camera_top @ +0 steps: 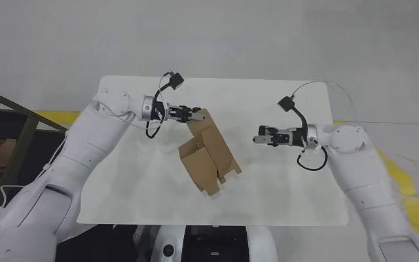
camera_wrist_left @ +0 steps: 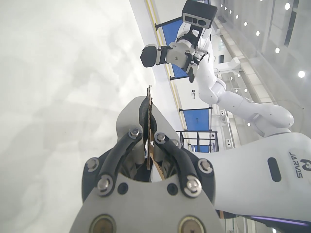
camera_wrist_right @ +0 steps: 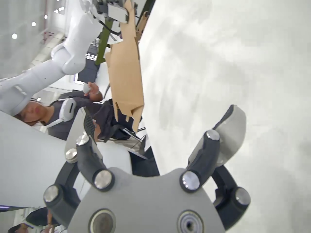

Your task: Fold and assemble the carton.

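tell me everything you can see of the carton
The carton is plain brown corrugated cardboard, a partly folded blank with panels, flaps and notched tabs at its near end. It slants over the white table, its far corner pinched in the shut left gripper. Whether it rests on the table is unclear.

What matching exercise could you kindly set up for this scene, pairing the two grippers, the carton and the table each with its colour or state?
Things:
1. left gripper
2. right gripper
3. carton
4. table

States:
A. white surface under both arms
B. open, holding nothing
C. brown cardboard, partly folded
D. shut on a cardboard edge

Pairs: 1-D, 2-B, 3-C, 4-A
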Action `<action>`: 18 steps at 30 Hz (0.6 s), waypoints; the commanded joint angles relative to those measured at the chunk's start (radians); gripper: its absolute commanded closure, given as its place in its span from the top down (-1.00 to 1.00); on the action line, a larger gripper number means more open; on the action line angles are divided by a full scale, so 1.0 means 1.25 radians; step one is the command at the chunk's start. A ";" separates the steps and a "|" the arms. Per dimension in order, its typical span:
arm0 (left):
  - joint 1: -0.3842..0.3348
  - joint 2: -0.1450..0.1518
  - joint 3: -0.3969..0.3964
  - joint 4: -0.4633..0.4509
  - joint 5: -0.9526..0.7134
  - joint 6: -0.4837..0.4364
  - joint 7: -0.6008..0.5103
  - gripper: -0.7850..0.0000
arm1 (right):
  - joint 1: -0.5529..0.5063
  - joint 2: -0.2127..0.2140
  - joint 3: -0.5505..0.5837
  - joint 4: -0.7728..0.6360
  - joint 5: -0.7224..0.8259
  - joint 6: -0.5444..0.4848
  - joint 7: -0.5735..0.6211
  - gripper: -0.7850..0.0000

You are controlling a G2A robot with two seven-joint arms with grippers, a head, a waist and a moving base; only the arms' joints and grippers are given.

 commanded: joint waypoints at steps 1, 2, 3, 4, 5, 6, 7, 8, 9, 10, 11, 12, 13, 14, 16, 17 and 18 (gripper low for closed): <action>-0.014 -0.011 0.016 0.013 -0.008 -0.010 -0.010 -1.00 | 0.010 0.002 -0.039 -0.004 0.046 0.011 0.011 1.00; -0.020 -0.016 0.023 0.019 -0.014 -0.016 -0.015 -1.00 | 0.015 0.003 -0.058 -0.006 0.062 0.015 0.015 1.00; -0.026 -0.021 0.028 0.025 -0.020 -0.022 -0.020 -1.00 | 0.021 0.004 -0.077 -0.007 0.074 0.016 0.017 1.00; -0.032 -0.026 0.033 0.032 -0.024 -0.028 -0.023 -1.00 | 0.027 0.005 -0.096 -0.007 0.085 0.018 0.018 1.00; -0.038 -0.030 0.038 0.038 -0.029 -0.034 -0.027 -1.00 | 0.033 0.005 -0.113 -0.004 0.093 0.017 0.017 1.00; -0.042 -0.035 0.042 0.043 -0.037 -0.039 -0.034 -1.00 | 0.040 0.006 -0.131 -0.002 0.099 0.015 0.016 1.00; -0.047 -0.039 0.045 0.051 -0.043 -0.044 -0.039 -1.00 | 0.047 0.006 -0.149 -0.002 0.105 0.014 0.015 1.00; -0.052 -0.043 0.048 0.057 -0.046 -0.048 -0.043 -1.00 | 0.054 0.006 -0.165 -0.001 0.114 0.013 0.013 1.00; -0.056 -0.046 0.051 0.062 -0.053 -0.052 -0.047 -1.00 | 0.061 0.006 -0.180 0.002 0.123 0.010 0.011 1.00; -0.060 -0.050 0.055 0.065 -0.057 -0.052 -0.048 -1.00 | 0.069 0.006 -0.195 0.005 0.127 0.008 0.008 1.00; -0.064 -0.053 0.058 0.069 -0.059 -0.051 -0.049 -1.00 | 0.076 0.007 -0.209 0.009 0.130 0.004 0.005 1.00; -0.067 -0.056 0.061 0.071 -0.062 -0.050 -0.050 -1.00 | 0.083 0.007 -0.223 0.012 0.134 0.000 0.001 1.00; -0.069 -0.058 0.063 0.072 -0.067 -0.049 -0.050 -1.00 | 0.090 0.008 -0.235 0.015 0.140 -0.003 -0.002 1.00; -0.072 -0.061 0.066 0.074 -0.070 -0.049 -0.050 -1.00 | 0.097 0.008 -0.248 0.018 0.145 -0.007 -0.006 1.00; -0.076 -0.065 0.069 0.078 -0.079 -0.049 -0.051 -1.00 | 0.110 0.009 -0.272 0.023 0.150 -0.014 -0.013 1.00; -0.078 -0.067 0.071 0.078 -0.082 -0.048 -0.051 -1.00 | 0.116 0.010 -0.284 0.026 0.153 -0.019 -0.018 1.00; -0.080 -0.069 0.073 0.079 -0.085 -0.048 -0.052 -1.00 | 0.122 0.010 -0.296 0.028 0.154 -0.025 -0.024 1.00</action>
